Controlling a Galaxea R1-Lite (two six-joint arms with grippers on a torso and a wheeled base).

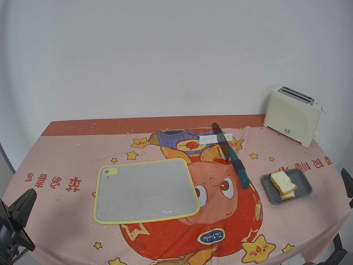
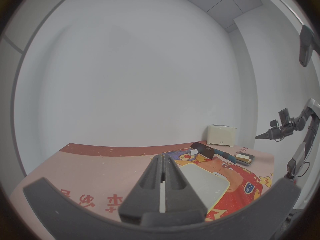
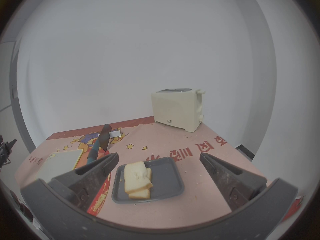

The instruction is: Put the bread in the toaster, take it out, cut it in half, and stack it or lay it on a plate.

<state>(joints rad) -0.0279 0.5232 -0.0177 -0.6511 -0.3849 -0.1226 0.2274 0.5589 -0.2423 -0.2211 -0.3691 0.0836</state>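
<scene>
In the left wrist view the left gripper (image 2: 162,184) was recorded with fingers pressed together. In the right wrist view the right gripper (image 3: 158,158) was seen spread wide, clear of the bread (image 3: 136,179), which was stacked on the grey plate (image 3: 166,180). From the head view the knife (image 1: 231,157) was noted between the cutting board (image 1: 145,190) and the plate, its blade propped on a white block (image 1: 206,139), with the toaster (image 1: 292,116) at the far right corner.
</scene>
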